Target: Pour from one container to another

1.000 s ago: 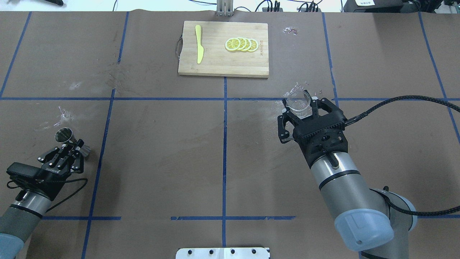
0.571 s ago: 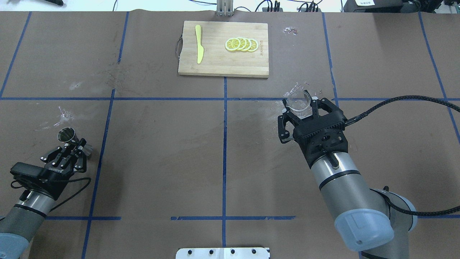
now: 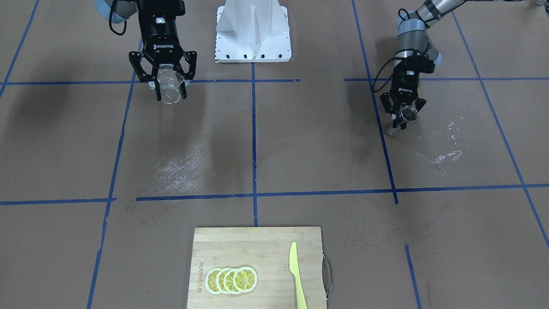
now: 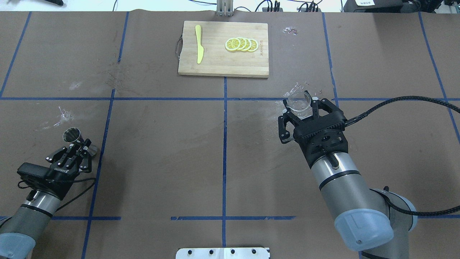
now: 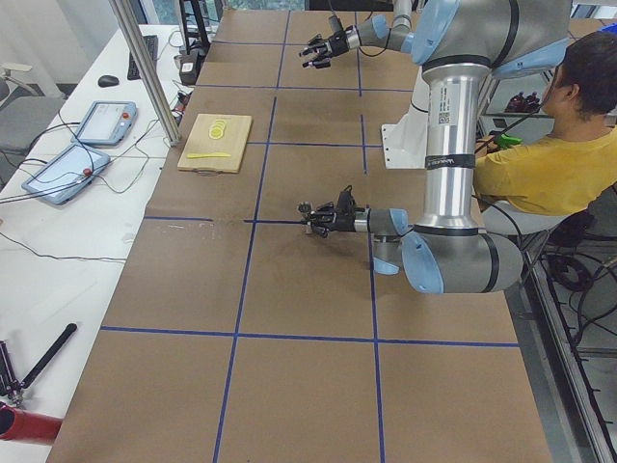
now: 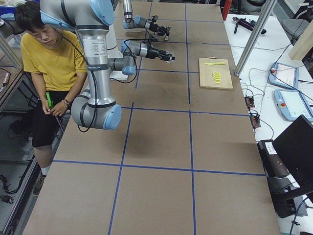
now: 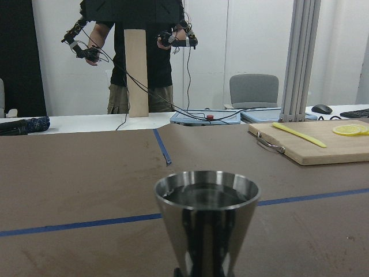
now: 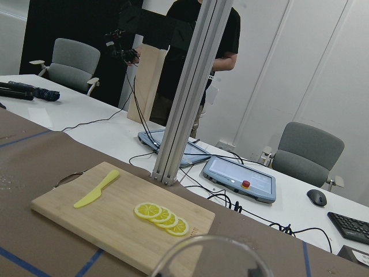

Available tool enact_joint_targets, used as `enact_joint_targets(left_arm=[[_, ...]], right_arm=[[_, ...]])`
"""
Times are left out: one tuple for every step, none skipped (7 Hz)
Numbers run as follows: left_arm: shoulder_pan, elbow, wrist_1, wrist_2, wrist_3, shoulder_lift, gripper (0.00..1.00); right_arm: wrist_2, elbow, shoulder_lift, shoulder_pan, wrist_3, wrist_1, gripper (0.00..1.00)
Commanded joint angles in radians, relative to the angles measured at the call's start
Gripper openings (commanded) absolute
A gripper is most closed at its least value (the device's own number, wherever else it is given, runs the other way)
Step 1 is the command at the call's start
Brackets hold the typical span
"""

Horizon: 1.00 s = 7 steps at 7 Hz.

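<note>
Left hand (image 4: 82, 145) clamps jigger (image 4: 73, 136) | right hand (image 4: 300, 106) clamps clear cup (image 4: 299, 100) | well apart | cutting board (image 4: 222, 61) at far edge

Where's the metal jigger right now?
In the overhead view the metal jigger is at the left side, clamped in the left gripper, just left of a blue tape line and far from the clear cup in the right gripper.

White walls (image 8: 300, 57) stand at the far side, a black panel (image 8: 52, 23) to their left. Grey chairs (image 8: 308, 151) sit by a white desk (image 8: 52, 107). An aluminium post (image 8: 187, 92) rises beside the brown, blue-taped table (image 4: 161, 144).
</note>
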<state>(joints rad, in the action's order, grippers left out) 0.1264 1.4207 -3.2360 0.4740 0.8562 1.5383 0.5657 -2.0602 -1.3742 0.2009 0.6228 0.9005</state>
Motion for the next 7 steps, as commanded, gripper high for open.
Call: enact_joint_targets(left_arm=[[-0.002, -0.005, 0.001, 0.000, -0.002, 0.006, 0.00], [-0.002, -0.005, 0.001, 0.000, -0.003, 0.006, 0.00], [-0.002, -0.008, 0.001, 0.000, -0.003, 0.006, 0.00], [-0.002, -0.009, 0.001, -0.002, -0.005, 0.006, 0.00], [-0.002, -0.009, 0.001, -0.002, -0.006, 0.006, 0.00], [-0.004, -0.012, 0.001, -0.002, -0.006, 0.006, 0.00], [-0.004, -0.016, 0.001, 0.000, -0.006, 0.009, 0.00]], right_arm=[[0.000, 0.000, 0.000, 0.000, 0.000, 0.000, 0.00], [0.000, 0.000, 0.001, 0.000, 0.000, 0.000, 0.00], [0.000, 0.000, 0.001, 0.000, 0.000, 0.000, 0.00], [-0.001, 0.000, 0.001, 0.000, 0.000, -0.002, 0.00], [-0.001, 0.000, 0.000, 0.000, 0.000, -0.002, 0.00], [-0.001, 0.000, 0.000, 0.000, 0.000, -0.002, 0.00], [-0.001, 0.000, 0.000, 0.000, 0.000, 0.000, 0.00]])
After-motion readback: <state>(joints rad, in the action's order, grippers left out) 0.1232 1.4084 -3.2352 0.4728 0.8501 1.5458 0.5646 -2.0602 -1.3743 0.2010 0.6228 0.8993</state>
